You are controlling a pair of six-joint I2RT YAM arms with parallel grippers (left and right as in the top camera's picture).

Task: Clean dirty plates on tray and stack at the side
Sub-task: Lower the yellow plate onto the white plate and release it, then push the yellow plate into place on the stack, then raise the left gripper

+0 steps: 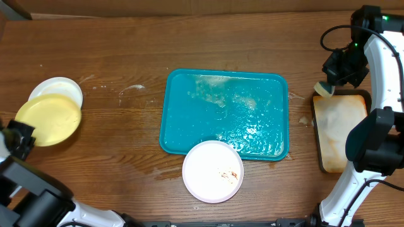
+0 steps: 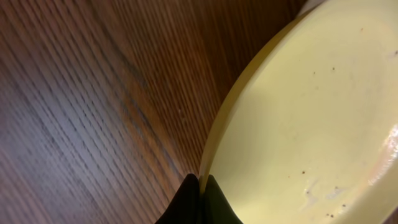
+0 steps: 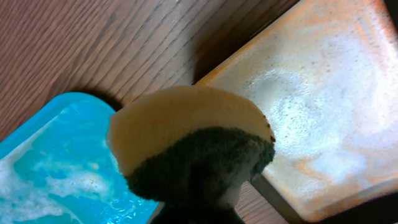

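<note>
Brown-smeared white plate (image 1: 213,171), overhead only

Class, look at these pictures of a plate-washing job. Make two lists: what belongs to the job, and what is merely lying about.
Belongs to the job: teal tray; smeared white plate overlapping its edge; pale yellow plate; plain white plate partly under it; sponge; foamy tray.

Merely there: wooden table; whitish splashes on it.
</note>
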